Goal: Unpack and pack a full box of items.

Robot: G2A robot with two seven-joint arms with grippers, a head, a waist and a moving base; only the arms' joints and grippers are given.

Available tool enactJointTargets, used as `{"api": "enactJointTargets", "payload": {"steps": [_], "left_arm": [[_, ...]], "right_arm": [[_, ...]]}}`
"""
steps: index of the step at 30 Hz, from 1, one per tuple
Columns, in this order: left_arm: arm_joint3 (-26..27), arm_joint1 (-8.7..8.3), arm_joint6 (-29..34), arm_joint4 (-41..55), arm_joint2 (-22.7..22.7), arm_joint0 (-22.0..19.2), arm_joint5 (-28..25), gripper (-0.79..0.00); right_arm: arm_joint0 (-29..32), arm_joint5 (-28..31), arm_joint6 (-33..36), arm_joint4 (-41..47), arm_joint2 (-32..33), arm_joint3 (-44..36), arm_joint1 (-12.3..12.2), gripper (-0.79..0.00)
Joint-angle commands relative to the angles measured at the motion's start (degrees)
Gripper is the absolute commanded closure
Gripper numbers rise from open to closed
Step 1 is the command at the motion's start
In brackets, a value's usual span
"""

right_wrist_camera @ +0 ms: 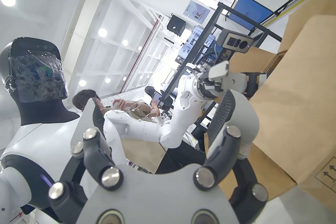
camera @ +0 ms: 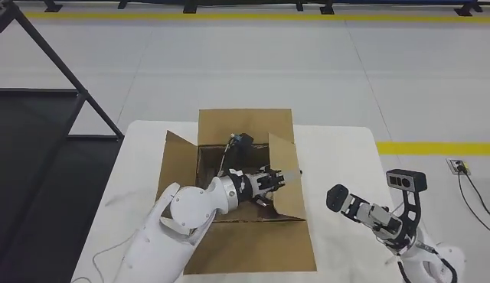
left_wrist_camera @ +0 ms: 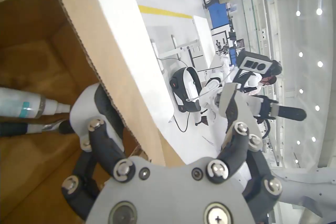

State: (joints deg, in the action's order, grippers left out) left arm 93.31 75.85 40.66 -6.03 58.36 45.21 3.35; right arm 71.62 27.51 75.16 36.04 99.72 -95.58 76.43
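The left tool (left_wrist_camera: 158, 97) was held with its fingers apart astride a side flap (left_wrist_camera: 105, 51) of the open cardboard box (camera: 245, 126), one finger inside the box and the other outside, with nothing clamped. Just beyond the inner finger, a white bottle (left_wrist_camera: 23, 105) with a teal band and a dark item (left_wrist_camera: 13, 128) were seen lying inside. The right tool (right_wrist_camera: 161, 105) was seen spread and empty above the worktop (camera: 344, 149), with the box's outer wall just beside it.

End effector (left_wrist_camera: 157, 96) seemingly astride box flap (left_wrist_camera: 110, 64)
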Motion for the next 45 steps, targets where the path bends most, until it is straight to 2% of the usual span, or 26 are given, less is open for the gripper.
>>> {"api": "enactJointTargets", "payload": {"steps": [1, 5, 9, 15, 20, 30, 38, 42, 45], "left_arm": [[0.4, 0.43, -2.4, 0.6, -0.9, -0.8, -0.2, -0.785], [-2.7, 1.88, -6.0, 2.6, -4.6, -4.1, -1.3, -0.785], [-9.5, 3.87, -6.9, 4.5, -9.6, -9.1, -1.6, -0.785], [-9.5, 3.87, -6.9, 4.5, -9.6, -9.1, -1.6, -0.785], [-10.1, 4.22, -7.7, 4.8, -10.1, -8.8, -1.7, -0.785], [-19.1, 8.22, -11.6, 9.4, -16.2, -14.6, -3.3, -0.785], [-26.7, 10.54, -11.8, 11.5, -17.8, -17.9, -5.5, -0.785], [-25.9, 10.71, -11.4, 11.6, -17.0, -17.4, -6.4, -0.785], [-23.5, 10.38, -11.8, 10.4, -15.7, -16.2, -6.6, -0.785]], "right_arm": [[-0.1, -0.5, 1.2, -0.1, 0.1, -0.2, -0.3, -0.785], [-0.2, -1.5, 2.4, -1.3, -0.2, -0.6, -0.9, -0.785], [0.1, -1.9, 2.2, -2.6, 0.0, -1.0, -1.2, -0.785], [0.1, -1.9, 2.2, -2.6, 0.0, -1.0, -1.2, -0.785], [1.3, -1.5, -1.0, -2.3, -0.2, -3.9, -1.4, -0.785], [4.1, -2.7, -2.8, -4.1, 0.7, -5.1, -2.4, -0.785], [4.7, -3.9, -11.3, -12.1, 1.5, -3.7, -3.1, -0.785], [3.9, -5.2, -13.6, -16.4, 1.6, -2.0, -3.6, -0.785], [2.9, -6.9, -14.6, -18.5, 0.7, -0.8, -3.9, -0.785]]}}
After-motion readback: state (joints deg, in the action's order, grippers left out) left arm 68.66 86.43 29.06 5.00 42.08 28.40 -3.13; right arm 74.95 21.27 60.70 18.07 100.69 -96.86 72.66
